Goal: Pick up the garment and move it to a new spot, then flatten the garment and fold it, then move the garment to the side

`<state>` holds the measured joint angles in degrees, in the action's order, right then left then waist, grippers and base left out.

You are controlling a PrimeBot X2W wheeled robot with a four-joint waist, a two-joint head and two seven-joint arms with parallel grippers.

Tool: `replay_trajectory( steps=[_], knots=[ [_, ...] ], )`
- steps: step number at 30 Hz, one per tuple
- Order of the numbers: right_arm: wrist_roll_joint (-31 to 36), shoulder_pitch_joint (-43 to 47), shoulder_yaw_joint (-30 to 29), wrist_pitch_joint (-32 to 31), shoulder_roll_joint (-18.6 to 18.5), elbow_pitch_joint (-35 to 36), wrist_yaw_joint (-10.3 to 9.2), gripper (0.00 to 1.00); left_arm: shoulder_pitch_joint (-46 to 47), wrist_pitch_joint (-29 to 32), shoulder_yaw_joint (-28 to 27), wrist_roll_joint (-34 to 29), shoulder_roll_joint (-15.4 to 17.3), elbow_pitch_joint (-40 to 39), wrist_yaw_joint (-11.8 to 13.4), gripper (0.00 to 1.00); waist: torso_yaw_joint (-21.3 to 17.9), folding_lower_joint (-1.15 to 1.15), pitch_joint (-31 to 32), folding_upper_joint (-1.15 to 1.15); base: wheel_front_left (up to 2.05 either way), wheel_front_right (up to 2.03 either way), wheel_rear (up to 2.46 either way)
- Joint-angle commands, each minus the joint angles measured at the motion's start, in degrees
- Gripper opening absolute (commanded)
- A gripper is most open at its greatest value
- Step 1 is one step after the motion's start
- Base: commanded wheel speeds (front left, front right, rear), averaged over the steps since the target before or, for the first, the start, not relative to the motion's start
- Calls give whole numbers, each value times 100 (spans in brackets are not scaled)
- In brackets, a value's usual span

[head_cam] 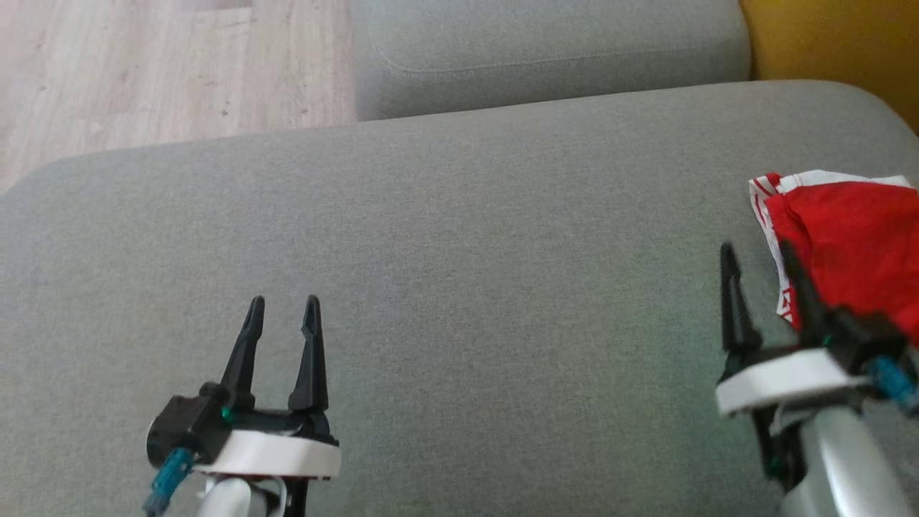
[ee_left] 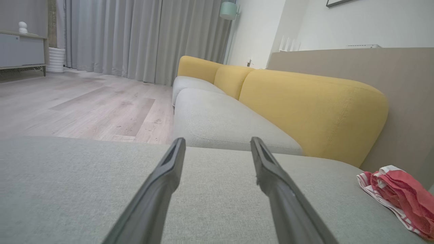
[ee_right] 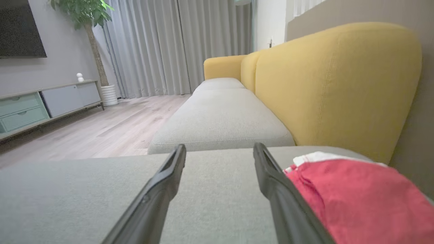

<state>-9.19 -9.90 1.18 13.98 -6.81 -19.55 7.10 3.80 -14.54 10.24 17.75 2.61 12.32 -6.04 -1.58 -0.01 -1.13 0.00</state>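
The garment [head_cam: 851, 240] is a red cloth with a white, red-striped edge, lying folded at the right side of the grey sofa cushion [head_cam: 459, 237]. The left wrist view has the garment [ee_left: 401, 195] at its lower right, and the garment [ee_right: 359, 200] lies just right of the fingers in the right wrist view. My right gripper [head_cam: 759, 253] stands open just left of it, its right finger against the cloth's edge, nothing between the fingers. My left gripper [head_cam: 283, 305] is open over bare cushion at the lower left, far from the garment.
A second grey seat cushion [head_cam: 546, 50] lies beyond the one in front. Yellow backrests [ee_left: 305, 108] run along the right. Wooden floor [head_cam: 143, 64] lies past the cushion's far left edge. A cabinet [ee_right: 44, 105], a potted plant [ee_right: 91, 20] and curtains [ee_right: 149, 44] stand across the room.
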Motion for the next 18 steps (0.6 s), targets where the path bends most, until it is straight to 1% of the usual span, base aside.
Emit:
replay_trajectory(
  steps=[1,4,7,10,18],
  knots=[
    [-31,-65,70,74,17,215,39,100,134,-46,-230,20,27,-219,4,100,22,1,10,0,0,0,0],
    [-53,226,5,93,217,204,39,100,55,-46,-262,-13,27,-224,-16,100,57,1,27,0,0,0,0],
    [-56,408,20,98,316,275,39,100,-6,-46,-308,-38,27,-172,9,100,66,1,25,0,0,0,0],
    [-48,495,40,100,359,369,39,100,-46,-46,-272,361,27,-30,-40,100,47,1,29,0,0,0,0],
    [-34,495,70,101,386,491,39,100,-14,-46,-351,360,27,65,-85,100,27,1,39,0,0,0,0]
  ],
)
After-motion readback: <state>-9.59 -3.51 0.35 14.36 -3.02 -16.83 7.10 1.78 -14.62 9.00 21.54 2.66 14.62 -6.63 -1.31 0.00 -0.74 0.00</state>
